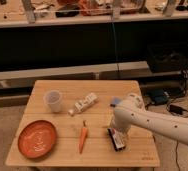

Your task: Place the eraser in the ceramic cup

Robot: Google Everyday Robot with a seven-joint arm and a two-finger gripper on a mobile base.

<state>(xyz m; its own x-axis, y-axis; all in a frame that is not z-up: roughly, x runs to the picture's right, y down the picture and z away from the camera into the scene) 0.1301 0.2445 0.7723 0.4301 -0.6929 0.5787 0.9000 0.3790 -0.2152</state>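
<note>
The eraser (118, 140), a flat black block with a red-and-white label, lies on the wooden table (62, 87) near the front right. The ceramic cup (53, 100), pale and handleless, stands upright at the table's left, far from the eraser. My white arm (152, 122) reaches in from the right, and the gripper (116, 132) sits directly over the eraser's far end, its tip hidden behind the wrist.
An orange carrot (83, 138) lies left of the eraser. A flat orange plate (37, 138) sits at the front left. A white bottle-like object (85, 104) lies right of the cup. A small blue pad (115, 101) shows behind the arm. Cables and a dark bin stand on the floor at right.
</note>
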